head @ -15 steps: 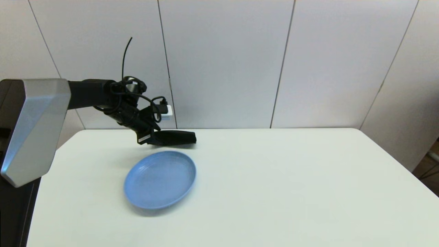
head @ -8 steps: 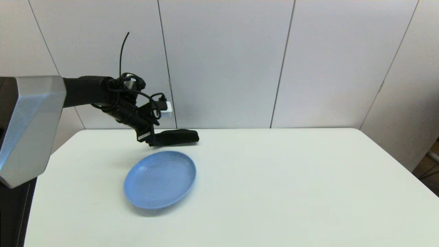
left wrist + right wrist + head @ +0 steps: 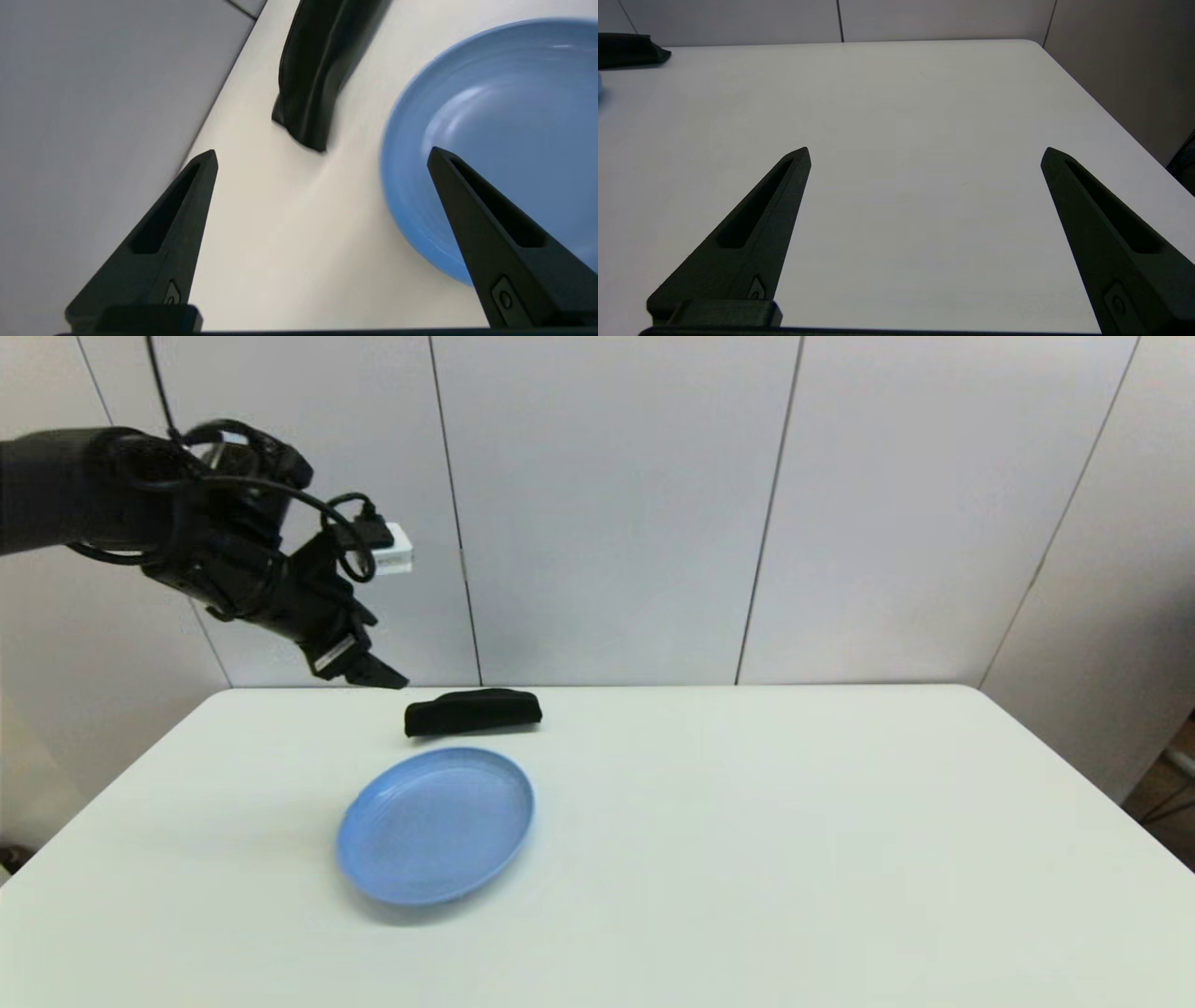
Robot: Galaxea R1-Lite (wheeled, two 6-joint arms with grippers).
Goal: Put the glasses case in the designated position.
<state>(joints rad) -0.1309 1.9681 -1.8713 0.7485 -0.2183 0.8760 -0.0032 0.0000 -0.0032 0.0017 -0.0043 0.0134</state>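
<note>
The matte black half-moon glasses case (image 3: 472, 711) lies flat on the white worktop (image 3: 747, 821) near its far edge, just behind the round light-blue plate (image 3: 436, 825). The left hand (image 3: 322, 156) hovers above and left of the case, fingers wide apart and empty. The right hand (image 3: 924, 154) is spread open over bare worktop.

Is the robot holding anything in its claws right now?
No. The left gripper is open in the air beside the glasses case, which lies on the table. The right gripper is open and empty too.
</note>
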